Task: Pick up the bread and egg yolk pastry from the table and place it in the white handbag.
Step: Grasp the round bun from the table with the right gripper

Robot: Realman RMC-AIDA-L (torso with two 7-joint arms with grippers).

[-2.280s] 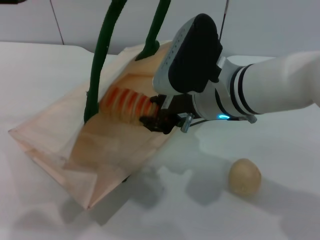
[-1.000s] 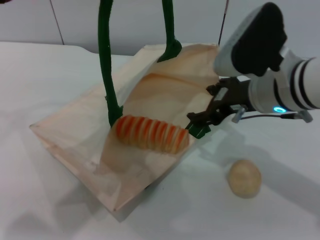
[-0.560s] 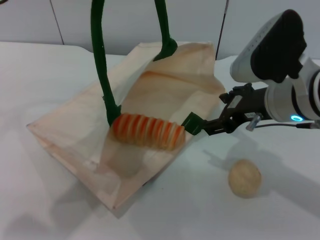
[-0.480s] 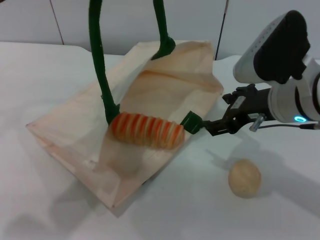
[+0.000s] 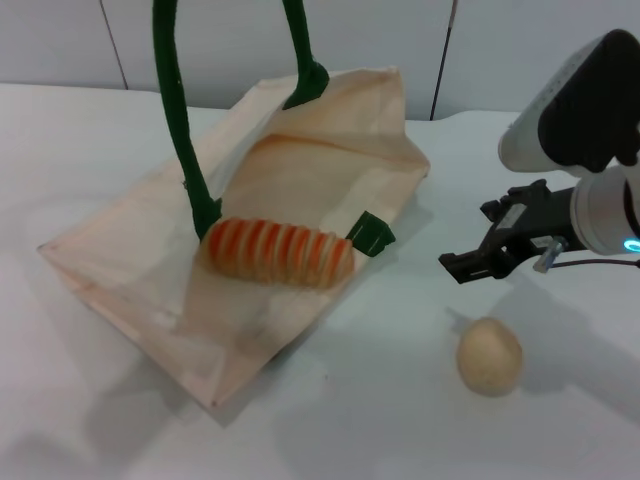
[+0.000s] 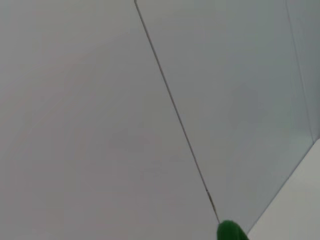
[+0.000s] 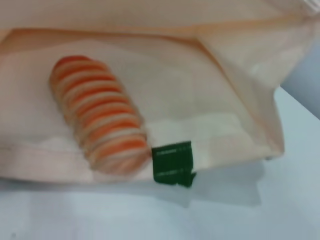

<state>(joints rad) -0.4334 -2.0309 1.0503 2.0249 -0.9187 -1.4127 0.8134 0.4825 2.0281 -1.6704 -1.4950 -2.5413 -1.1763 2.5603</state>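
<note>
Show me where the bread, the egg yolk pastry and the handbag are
bread [image 5: 280,251], head view, middle of the striped loaf.
egg yolk pastry [image 5: 490,355], head view, centre of the ball.
handbag [image 5: 120,250], head view, bare outer fabric panel.

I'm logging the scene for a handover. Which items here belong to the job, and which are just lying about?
Job:
bread, in the bag mouth
egg yolk pastry, on the table
white handbag
right tool, empty

Lying about:
none in view; only the table
</note>
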